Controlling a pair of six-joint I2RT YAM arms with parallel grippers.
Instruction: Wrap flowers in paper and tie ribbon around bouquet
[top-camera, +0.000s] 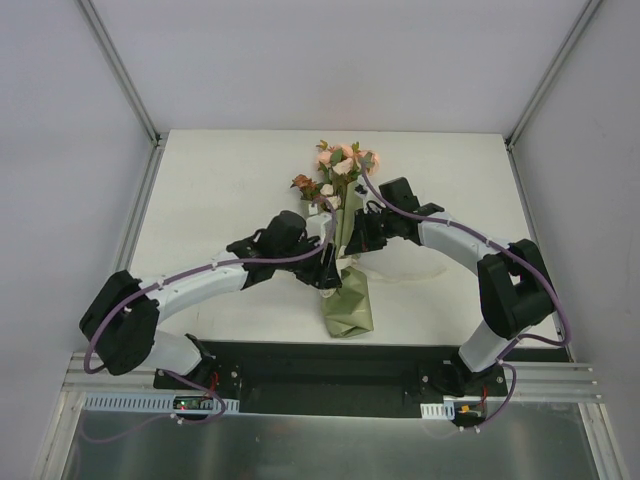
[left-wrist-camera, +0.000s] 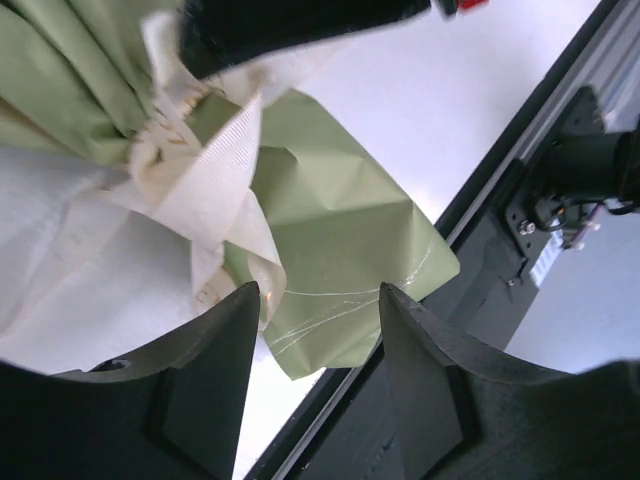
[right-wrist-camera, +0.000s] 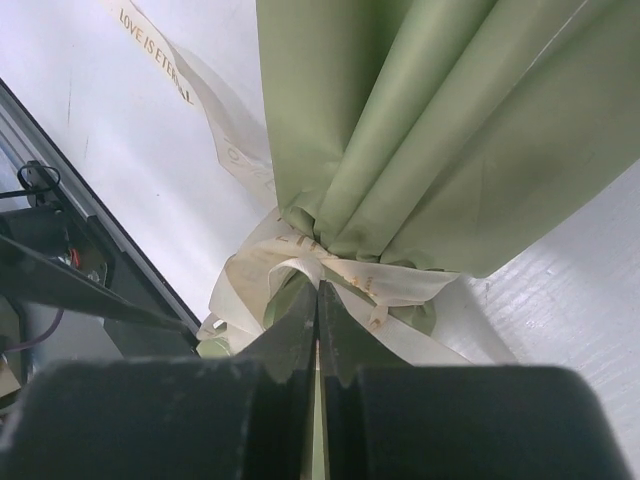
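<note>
The bouquet lies in the middle of the table, with the pink, white and rust flowers (top-camera: 340, 162) at its far end. The olive-green paper (top-camera: 349, 302) flares toward the near edge. Cream ribbon (right-wrist-camera: 420, 285) is wound round the pinched waist of the paper (right-wrist-camera: 420, 130). My right gripper (right-wrist-camera: 318, 290) (top-camera: 356, 238) is shut, its tips pinching a loop of that ribbon. My left gripper (left-wrist-camera: 320, 295) (top-camera: 328, 272) stands open beside the waist with nothing between its fingers. Past it lie the bunched ribbon (left-wrist-camera: 205, 185) and the paper's creased lower end (left-wrist-camera: 345, 250).
A printed tail of ribbon (right-wrist-camera: 160, 45) trails across the white table (top-camera: 220, 190). The black base rail (top-camera: 330, 365) runs along the near edge, just under the paper's end. The right arm's mount (left-wrist-camera: 590, 170) stands beyond it. Grey walls and metal posts enclose the table.
</note>
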